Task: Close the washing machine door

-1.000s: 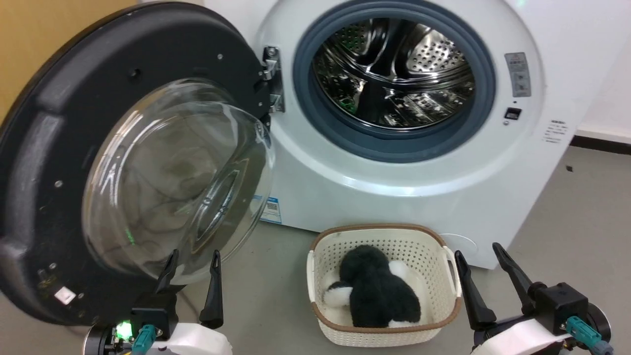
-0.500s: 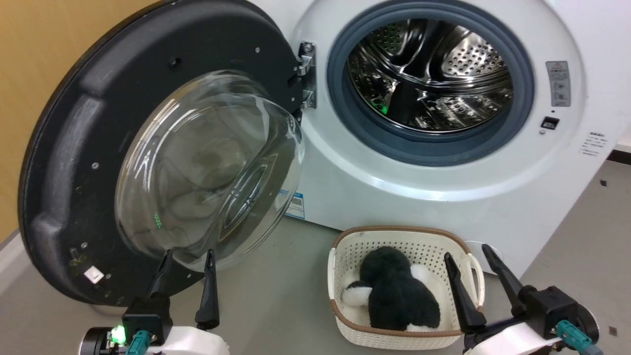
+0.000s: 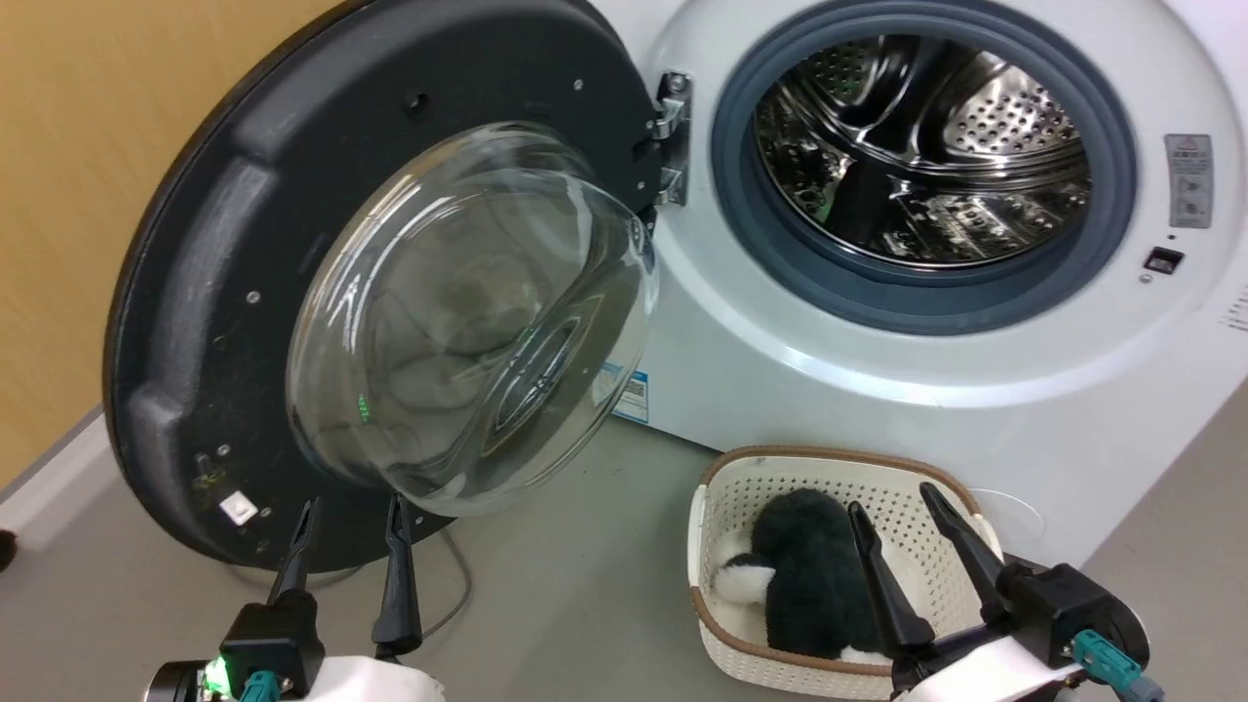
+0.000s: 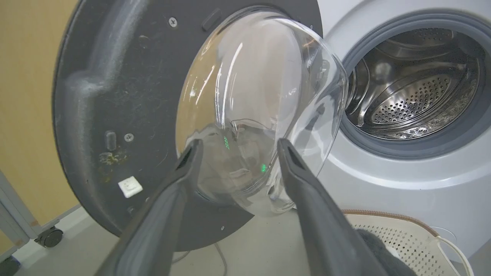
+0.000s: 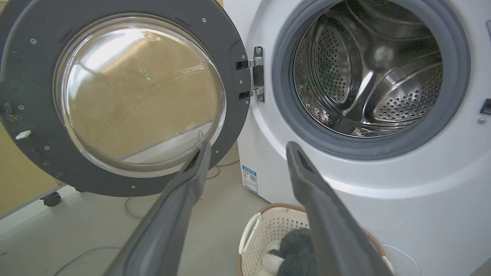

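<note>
The washing machine door [image 3: 224, 292] stands swung wide open to the left of the drum, its black inner frame and bulging clear glass bowl [image 3: 468, 322] facing me; a metal hinge [image 3: 671, 136] joins it to the white machine [image 3: 877, 409]. The door [image 4: 115, 96] also fills the left wrist view, and the door [image 5: 34, 76] shows in the right wrist view. My left gripper [image 3: 351, 512] is open just below the bowl's lower rim, apart from it. My right gripper [image 3: 895, 502] is open over the basket, holding nothing.
A white perforated basket [image 3: 721, 497] with a brown rim sits on the grey floor before the machine, holding a black-and-white plush [image 3: 804, 575]. A grey rubber ring [image 3: 741, 224] surrounds the steel drum [image 3: 926, 166]. A yellow wall [image 3: 78, 195] lies behind the door; a cable [image 3: 458, 575] runs on the floor.
The whole head picture has shifted rightwards, so the camera has turned left. The door stays open as before. Both grippers stay open, sitting at about the same height in the picture.
</note>
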`<state>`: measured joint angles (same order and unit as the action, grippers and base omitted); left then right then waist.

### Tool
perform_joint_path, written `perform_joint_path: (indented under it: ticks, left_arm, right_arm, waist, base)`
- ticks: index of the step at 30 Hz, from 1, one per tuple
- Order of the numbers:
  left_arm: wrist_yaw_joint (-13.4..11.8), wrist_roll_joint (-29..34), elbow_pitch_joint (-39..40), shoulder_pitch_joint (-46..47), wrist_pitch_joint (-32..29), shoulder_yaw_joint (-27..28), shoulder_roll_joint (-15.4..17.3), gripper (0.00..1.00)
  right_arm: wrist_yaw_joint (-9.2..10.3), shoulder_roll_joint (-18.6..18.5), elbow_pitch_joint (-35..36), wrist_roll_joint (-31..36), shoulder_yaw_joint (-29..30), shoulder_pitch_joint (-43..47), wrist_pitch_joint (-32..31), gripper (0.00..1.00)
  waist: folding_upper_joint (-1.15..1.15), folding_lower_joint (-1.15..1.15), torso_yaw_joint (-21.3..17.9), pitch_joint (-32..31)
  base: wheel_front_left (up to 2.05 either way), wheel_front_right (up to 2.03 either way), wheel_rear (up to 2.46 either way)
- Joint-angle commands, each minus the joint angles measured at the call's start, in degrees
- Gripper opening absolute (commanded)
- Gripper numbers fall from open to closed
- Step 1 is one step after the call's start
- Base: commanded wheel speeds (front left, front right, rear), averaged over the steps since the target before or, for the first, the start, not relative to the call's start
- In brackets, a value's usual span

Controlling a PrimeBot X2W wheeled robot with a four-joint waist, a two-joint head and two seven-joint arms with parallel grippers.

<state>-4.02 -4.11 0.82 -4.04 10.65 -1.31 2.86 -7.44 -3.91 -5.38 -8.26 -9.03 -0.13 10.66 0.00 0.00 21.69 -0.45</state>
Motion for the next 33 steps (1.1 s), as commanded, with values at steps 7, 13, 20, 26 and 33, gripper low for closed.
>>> perform_joint_path:
  ticks: [7, 13, 20, 26, 33]
  left_arm:
    - [-1.1, -0.6, 0.9, -1.6, 1.2, 0.2, 0.0, 1.00]
    - [-1.4, -0.7, 1.3, -2.0, 2.0, 0.4, 0.0, 1.00]
    - [-1.6, -0.8, 1.3, -2.4, 2.8, 0.7, 0.0, 1.00]
    - [-1.8, -1.5, 1.4, -2.5, 3.5, 0.6, 0.0, 1.00]
    - [-2.0, -2.0, 1.8, -2.6, 4.3, 0.7, 0.0, 1.00]
  right_arm:
    - [-0.04, -0.6, -1.2, -1.5, -1.6, -1.9, 1.2, 1.00]
    - [-0.04, -0.5, -1.8, -2.3, -2.6, -2.7, 2.0, 1.00]
    - [-0.04, -0.4, -2.3, -3.1, -3.5, -2.9, 2.8, 1.00]
    - [-0.04, -0.5, -2.6, -4.0, -4.1, -2.7, 3.5, 1.00]
    - [-0.05, -1.0, -2.7, -5.6, -5.4, -2.7, 4.3, 1.00]
  waist:
    - [0.00, 0.00, 2.1, 0.2]
    - [0.00, 0.00, 3.7, 0.5]
    - [0.00, 0.00, 5.4, 0.6]
    - [0.00, 0.00, 6.8, 0.6]
    - [0.00, 0.00, 8.5, 0.7]
  base:
    - [0.00, 0.00, 0.00]
    - [0.00, 0.00, 0.00]
    - [0.00, 0.00, 0.00]
    - [0.00, 0.00, 0.00]
    - [0.00, 0.00, 0.00]
